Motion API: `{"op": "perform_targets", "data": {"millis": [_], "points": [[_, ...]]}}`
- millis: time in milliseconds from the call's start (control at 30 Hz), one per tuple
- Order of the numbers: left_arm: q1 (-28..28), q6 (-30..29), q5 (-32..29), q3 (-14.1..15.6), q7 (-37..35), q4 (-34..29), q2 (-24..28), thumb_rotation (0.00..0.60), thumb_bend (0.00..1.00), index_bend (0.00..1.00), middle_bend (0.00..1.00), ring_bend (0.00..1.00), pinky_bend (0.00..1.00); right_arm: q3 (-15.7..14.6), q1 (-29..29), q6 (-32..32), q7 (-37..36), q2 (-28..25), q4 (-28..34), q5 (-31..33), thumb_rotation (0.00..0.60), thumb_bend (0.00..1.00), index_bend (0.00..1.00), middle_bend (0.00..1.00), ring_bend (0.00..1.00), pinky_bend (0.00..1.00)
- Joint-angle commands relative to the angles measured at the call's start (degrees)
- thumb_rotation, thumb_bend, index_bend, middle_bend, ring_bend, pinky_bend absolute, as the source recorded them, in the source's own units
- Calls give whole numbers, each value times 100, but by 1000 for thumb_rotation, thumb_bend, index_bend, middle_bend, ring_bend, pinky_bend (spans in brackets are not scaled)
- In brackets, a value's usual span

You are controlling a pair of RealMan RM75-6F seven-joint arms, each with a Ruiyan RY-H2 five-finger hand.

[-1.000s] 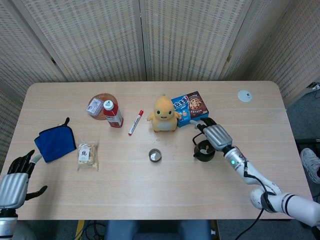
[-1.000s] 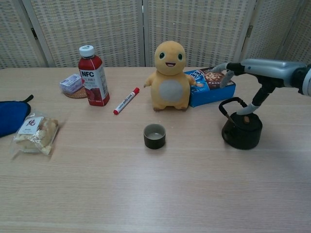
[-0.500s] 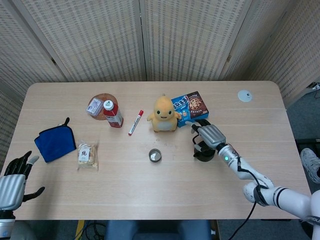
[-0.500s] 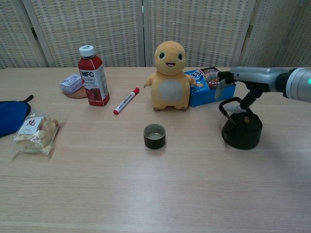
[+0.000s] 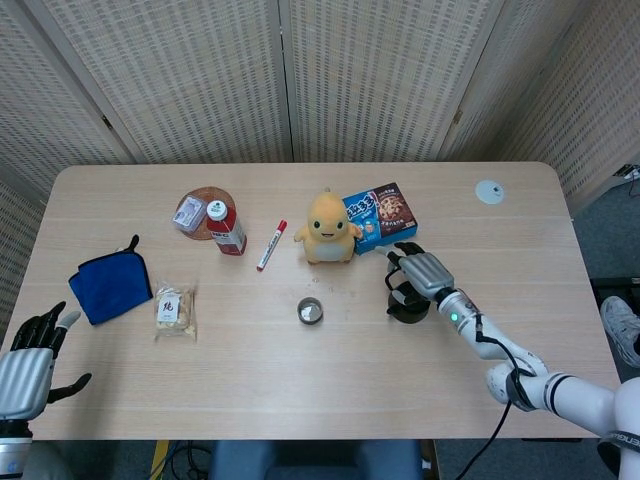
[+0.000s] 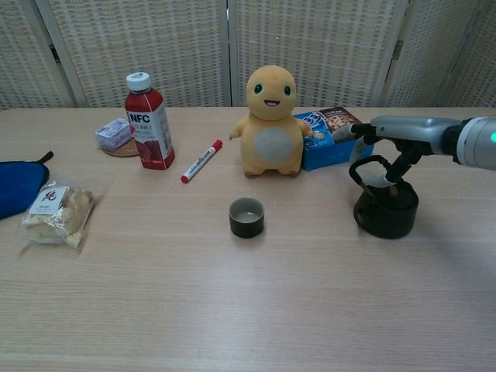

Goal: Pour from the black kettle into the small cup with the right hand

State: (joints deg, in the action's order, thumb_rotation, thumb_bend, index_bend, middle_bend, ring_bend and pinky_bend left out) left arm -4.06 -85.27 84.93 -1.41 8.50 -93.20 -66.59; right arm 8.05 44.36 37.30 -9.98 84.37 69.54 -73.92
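The black kettle (image 5: pixel 408 306) (image 6: pixel 385 210) stands upright on the table, right of centre, its hoop handle (image 6: pixel 364 166) raised. My right hand (image 5: pixel 421 271) (image 6: pixel 390 133) hovers low over it. Some fingers point left past the handle; others reach down to the lid behind the handle. The fingers are apart and no closed grip on the handle shows. The small dark cup (image 5: pixel 310 311) (image 6: pixel 246 217) sits apart, to the kettle's left, in front of the yellow plush toy (image 5: pixel 326 228) (image 6: pixel 270 122). My left hand (image 5: pixel 31 366) hangs with fingers spread at the table's near-left corner, holding nothing.
A blue cookie box (image 5: pixel 380 216) (image 6: pixel 335 138) lies just behind the kettle. Further left are a red marker (image 6: pixel 201 161), a red NFC bottle (image 6: pixel 149 121), a snack bag (image 6: pixel 56 215) and a blue cloth (image 5: pixel 110 285). A white disc (image 5: pixel 489 191) lies far right.
My right hand has sunk lower over the kettle and its fingers now reach down around the handle. The kettle and cup have not moved. The left hand barely shifted.
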Motion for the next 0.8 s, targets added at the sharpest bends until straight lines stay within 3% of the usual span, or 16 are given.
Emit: {"op": "perform_targets", "data": {"millis": [33,433,800], "points": [[2,-5,-2,-4,4,-5,5,600,165,122,19,91,67,8,-17,29,-53,-29,41,10,600,357,0,349,4,54],[-20,9,10,-25,-33,45,5,600,165,122,19,91,67,-11,-276,437,-99,-618,778,-25,600,360,0,395,42,54],[-44,39,31,-22,-63,51,-12,600,165,122,19,90,67,-278,-747,1095,212,-1291,1819,-270,600,382,0,409,104,54]]}}
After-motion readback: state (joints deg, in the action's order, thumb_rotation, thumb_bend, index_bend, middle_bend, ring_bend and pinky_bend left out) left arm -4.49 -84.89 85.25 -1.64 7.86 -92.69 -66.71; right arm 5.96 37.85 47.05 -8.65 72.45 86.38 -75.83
